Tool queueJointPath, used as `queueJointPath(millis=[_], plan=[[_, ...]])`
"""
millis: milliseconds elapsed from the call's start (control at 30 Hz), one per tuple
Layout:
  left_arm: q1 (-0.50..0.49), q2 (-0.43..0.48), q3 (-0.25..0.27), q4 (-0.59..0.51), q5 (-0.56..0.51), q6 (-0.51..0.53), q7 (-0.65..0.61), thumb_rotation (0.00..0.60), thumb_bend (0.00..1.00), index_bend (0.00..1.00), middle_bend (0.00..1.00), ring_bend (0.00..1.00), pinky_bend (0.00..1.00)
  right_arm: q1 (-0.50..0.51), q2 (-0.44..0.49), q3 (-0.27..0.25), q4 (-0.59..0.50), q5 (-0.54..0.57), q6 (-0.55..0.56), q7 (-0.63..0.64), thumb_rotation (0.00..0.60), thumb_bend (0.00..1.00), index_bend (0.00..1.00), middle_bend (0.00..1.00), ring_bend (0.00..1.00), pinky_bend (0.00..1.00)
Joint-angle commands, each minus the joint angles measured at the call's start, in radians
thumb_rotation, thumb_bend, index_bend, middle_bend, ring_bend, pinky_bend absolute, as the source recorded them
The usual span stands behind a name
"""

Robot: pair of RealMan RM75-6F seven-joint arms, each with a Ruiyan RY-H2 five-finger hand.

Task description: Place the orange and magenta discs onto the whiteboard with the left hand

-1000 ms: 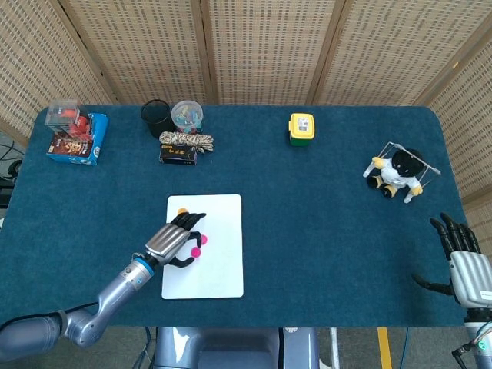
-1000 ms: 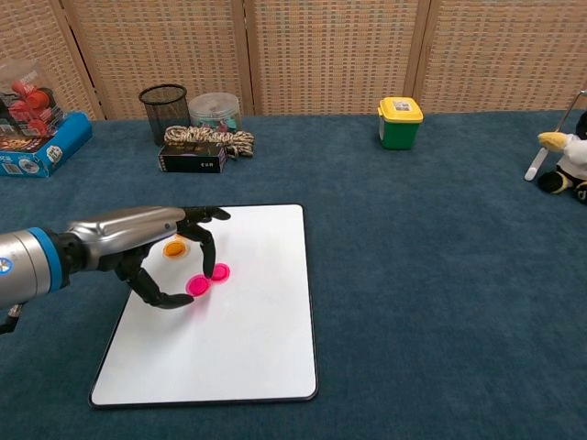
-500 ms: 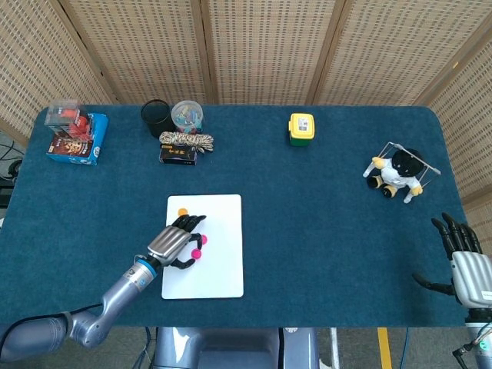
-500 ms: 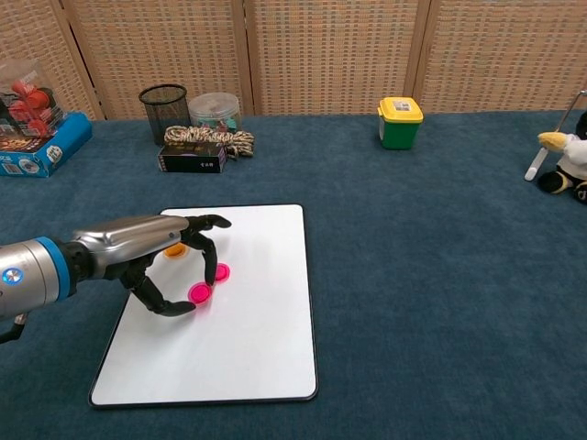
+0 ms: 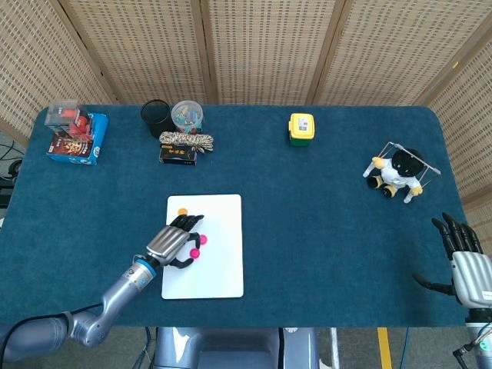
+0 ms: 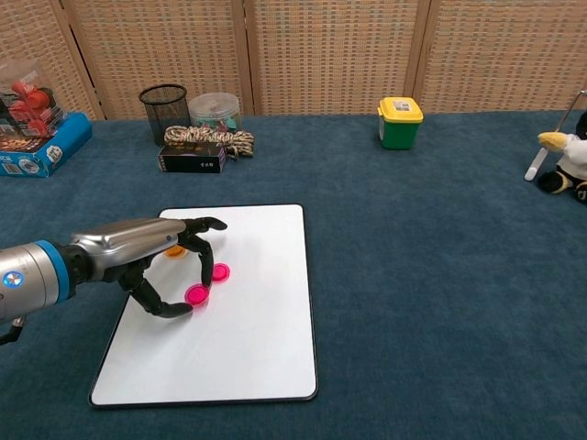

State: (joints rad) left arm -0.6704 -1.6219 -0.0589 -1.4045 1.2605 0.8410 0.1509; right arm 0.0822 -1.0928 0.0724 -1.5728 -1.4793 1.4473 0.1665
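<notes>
The whiteboard (image 5: 219, 269) (image 6: 248, 348) lies flat on the blue table, front left. My left hand (image 5: 173, 240) (image 6: 151, 252) hovers low over its left part, thumb and a fingertip pinching a magenta disc (image 5: 194, 251) (image 6: 196, 294) that sits at the board's surface. A second magenta disc (image 5: 203, 240) (image 6: 220, 272) lies free on the board just to the right. The orange disc (image 5: 182, 211) (image 6: 174, 251) rests near the board's far left corner, partly hidden behind the hand in the chest view. My right hand (image 5: 461, 257) stays at the table's front right edge, fingers apart and empty.
Along the back stand a black mesh cup (image 5: 156, 118), a clear jar (image 5: 187, 115), a rope coil on a black box (image 6: 202, 142) and a yellow-lidded green box (image 5: 301, 128). A blue box with red items (image 5: 75, 138) is far left, a plush toy (image 5: 400, 173) far right.
The left hand sank slightly toward the board with the pinched magenta disc, which now sits lower and nearer the front. The other discs and the right hand stayed put.
</notes>
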Motion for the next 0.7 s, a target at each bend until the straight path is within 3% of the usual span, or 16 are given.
queueJointPath(millis=[33, 167, 467, 600, 700], plan=[[0.001, 0.001, 0.002, 0.0, 0.004, 0.004, -0.001, 0.6, 0.32, 0.39, 0.0, 0.0, 0.0, 0.0, 0.0, 0.0, 0.0, 0.0, 0.0, 0.0, 0.6, 0.0, 0.0, 0.0, 0.0, 0.0], [0.002, 0.004, 0.002, -0.002, 0.01, 0.011, -0.008, 0.6, 0.31, 0.3, 0.0, 0.0, 0.0, 0.0, 0.0, 0.0, 0.0, -0.001, 0.0, 0.001, 0.6, 0.0, 0.0, 0.0, 0.0, 0.0], [0.013, 0.031, 0.01, -0.034, 0.056, 0.042, -0.057, 0.6, 0.31, 0.28, 0.0, 0.0, 0.0, 0.0, 0.0, 0.0, 0.0, -0.001, 0.0, 0.001, 0.6, 0.0, 0.0, 0.0, 0.0, 0.0], [0.051, 0.115, 0.024, -0.119, 0.15, 0.147, -0.11, 0.6, 0.31, 0.27, 0.0, 0.0, 0.0, 0.001, 0.0, 0.0, 0.002, -0.001, 0.0, 0.003, 0.6, 0.0, 0.0, 0.0, 0.0, 0.0], [0.103, 0.197, 0.038, -0.176, 0.19, 0.247, -0.124, 0.6, 0.24, 0.19, 0.0, 0.0, 0.0, 0.0, -0.001, 0.0, 0.003, -0.005, 0.003, 0.001, 0.6, 0.0, 0.0, 0.0, 0.0, 0.0]])
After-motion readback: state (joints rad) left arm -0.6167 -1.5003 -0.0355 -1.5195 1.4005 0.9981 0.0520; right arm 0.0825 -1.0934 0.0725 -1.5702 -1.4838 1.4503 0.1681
